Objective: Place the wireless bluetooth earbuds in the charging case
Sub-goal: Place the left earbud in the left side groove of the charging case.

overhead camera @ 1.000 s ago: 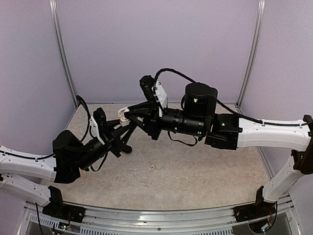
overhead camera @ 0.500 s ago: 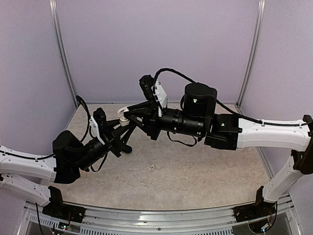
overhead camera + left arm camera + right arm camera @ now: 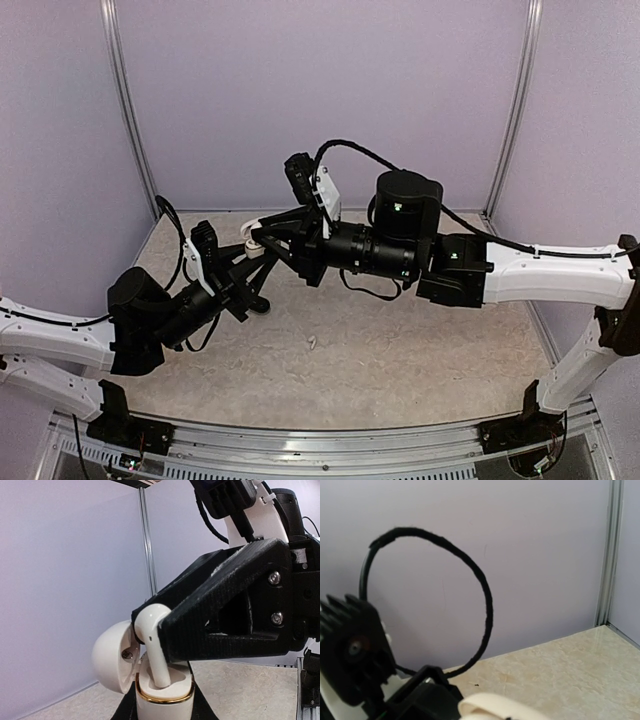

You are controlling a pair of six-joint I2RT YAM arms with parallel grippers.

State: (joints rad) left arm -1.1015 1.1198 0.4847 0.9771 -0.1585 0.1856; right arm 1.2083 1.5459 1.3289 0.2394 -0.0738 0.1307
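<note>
Your left hand (image 3: pixel 162 716) grips the white, gold-rimmed charging case (image 3: pixel 167 685) from below. The case stands upright with its lid (image 3: pixel 112 655) hinged open to the left. Your right hand (image 3: pixel 152 622) is closed on a white earbud (image 3: pixel 156 652), pinching its rounded head, and the stem reaches down into the case's open top. Seen from above, both hands meet over the far left part of the tabletop (image 3: pixel 400 340).
</note>
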